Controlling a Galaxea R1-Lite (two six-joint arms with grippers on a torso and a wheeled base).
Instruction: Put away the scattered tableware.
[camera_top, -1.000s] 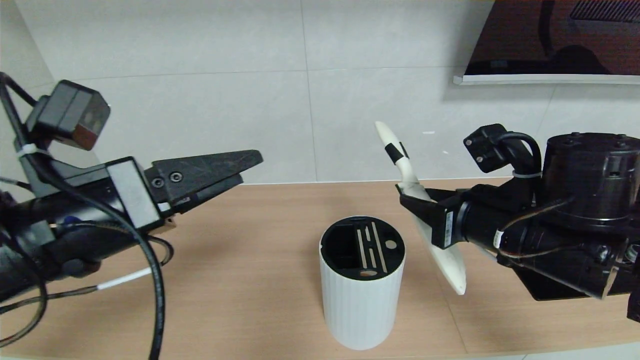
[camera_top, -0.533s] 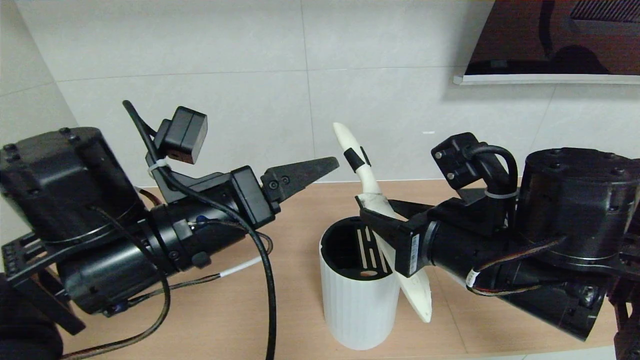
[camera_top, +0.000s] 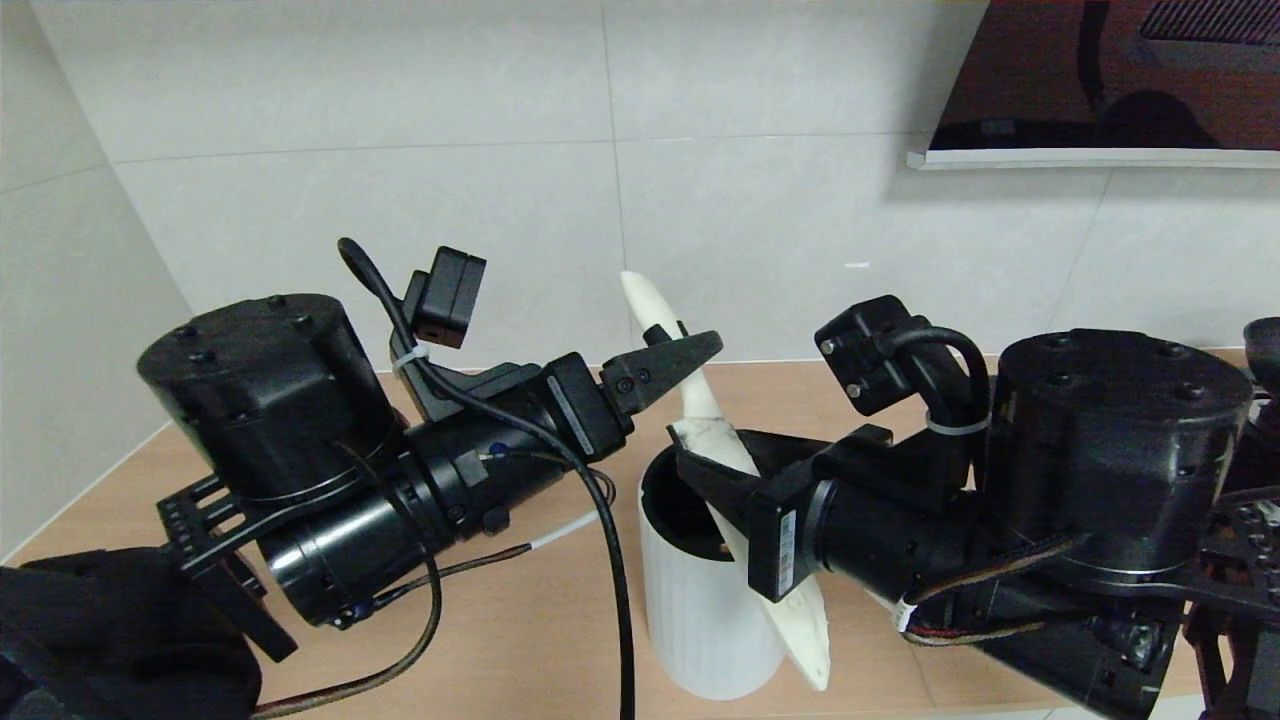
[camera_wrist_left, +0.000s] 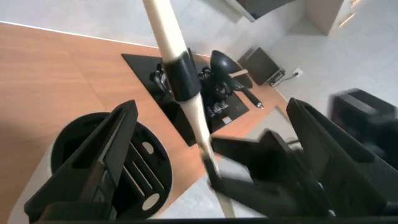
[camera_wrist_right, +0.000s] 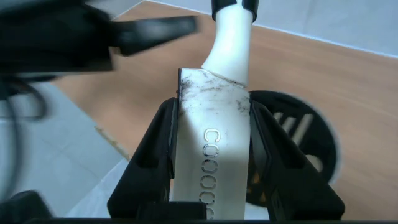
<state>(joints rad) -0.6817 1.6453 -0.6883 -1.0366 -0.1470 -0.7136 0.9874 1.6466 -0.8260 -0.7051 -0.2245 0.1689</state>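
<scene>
A white knife with a black band on its handle stands tilted over the white ribbed utensil holder. My right gripper is shut on the knife's wide blade, just below the handle. The knife's blade hangs in front of the holder's right side, outside its rim. The holder's black slotted top lies below and behind the blade. My left gripper is open, with its fingers on either side of the banded handle and clear of it.
The holder stands on a wooden table near its front edge, with a tiled wall close behind. A black mat with dark utensils lies on the table to the right. Both arms crowd the space above the holder.
Both arms have closed in on the centre. The right gripper carried the knife left until it stood over the holder, and the left gripper swung in around the handle.
</scene>
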